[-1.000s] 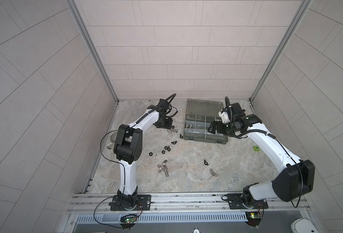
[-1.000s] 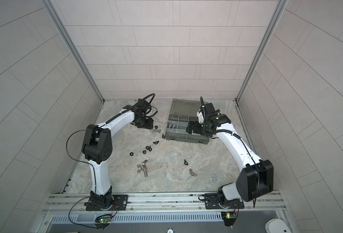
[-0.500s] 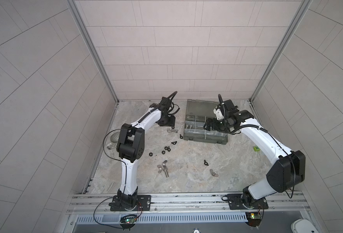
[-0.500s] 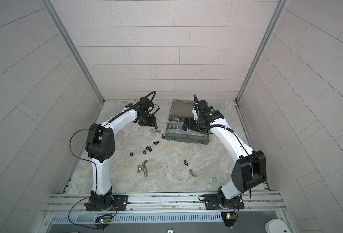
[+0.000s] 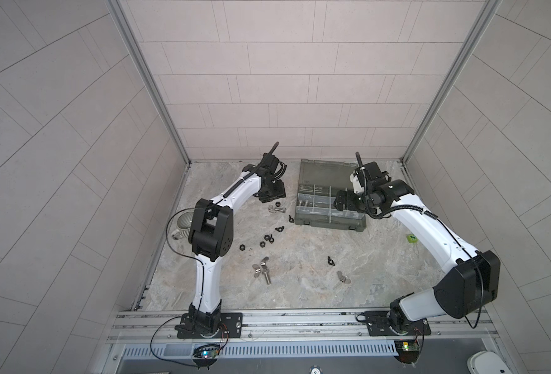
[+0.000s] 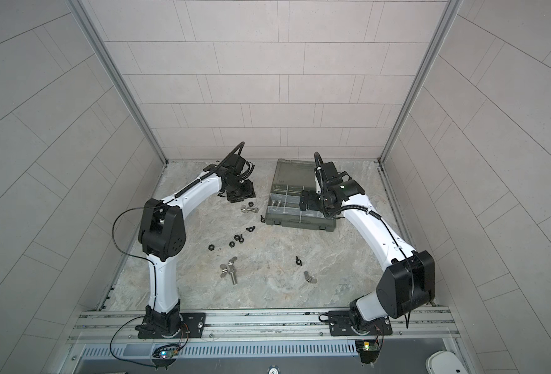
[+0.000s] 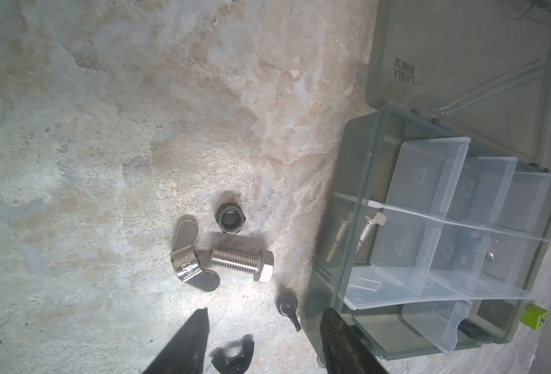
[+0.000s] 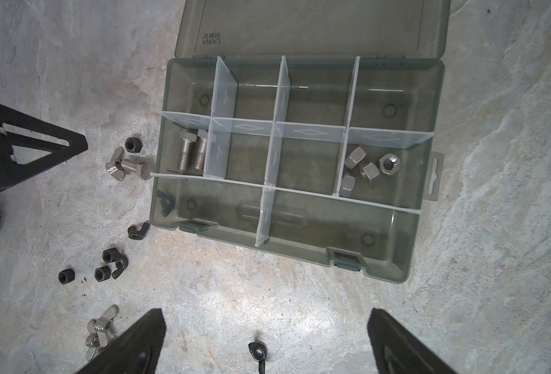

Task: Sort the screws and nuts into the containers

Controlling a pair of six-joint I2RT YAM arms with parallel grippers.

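Observation:
My left gripper (image 7: 266, 319) hangs open and empty low over the table, just left of the organizer box (image 5: 329, 224); it also shows from above (image 5: 272, 194). A silver screw (image 7: 241, 262), a silver wing nut (image 7: 188, 255) and a hex nut (image 7: 229, 218) lie just ahead of it. A black wing nut (image 7: 287, 305) lies near its fingertips. My right gripper (image 8: 266, 317) is wide open and empty above the box's front right (image 5: 342, 204). Two screws (image 8: 191, 155) lie in one container and several silver nuts (image 8: 364, 170) in another. Black nuts (image 5: 261, 241) are scattered on the table.
A ribbed mug (image 5: 181, 223) stands at the left edge behind my left arm. A small green cube (image 5: 413, 238) sits right of the box. Another screw with wing nuts (image 5: 262, 270), a black wing nut (image 5: 331, 260) and a silver wing nut (image 5: 343, 277) lie nearer the front.
My left gripper has crept a little to the right, toward the box. The right arm swung slightly left and came back. Both jaws look as before.

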